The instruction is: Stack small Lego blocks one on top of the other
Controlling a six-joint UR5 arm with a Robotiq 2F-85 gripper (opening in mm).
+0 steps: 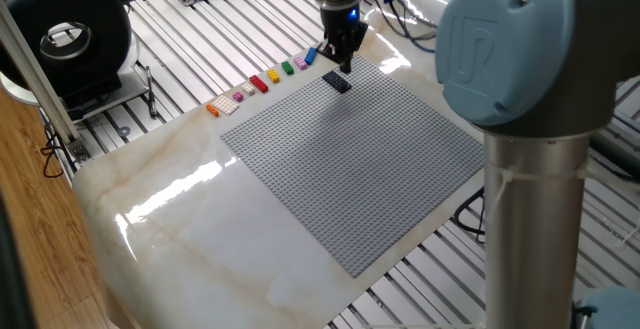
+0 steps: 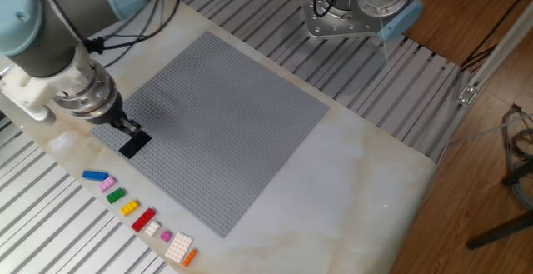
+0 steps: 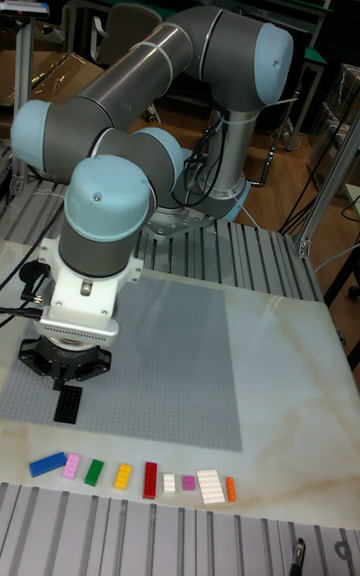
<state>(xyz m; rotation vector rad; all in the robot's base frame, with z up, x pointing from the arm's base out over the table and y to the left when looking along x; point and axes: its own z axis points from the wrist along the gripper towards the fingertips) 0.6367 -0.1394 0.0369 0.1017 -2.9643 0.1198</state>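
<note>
One dark navy block sits on the baseplate — end effector just above it.

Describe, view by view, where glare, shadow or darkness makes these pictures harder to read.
One fixed view: bright glare streaks on the marble tabletop, and the arm's elbow blocks the right side. The other fixed view: even light, with a soft shadow on the grey baseplate. Tall fixed view: dim background; the claw shades the dark brick.

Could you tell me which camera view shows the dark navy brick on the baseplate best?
The other fixed view: the dark navy brick lies mostly unobstructed, right by the gripper's tip. One fixed view shows it small; the tall view shows it under the wrist.
</note>
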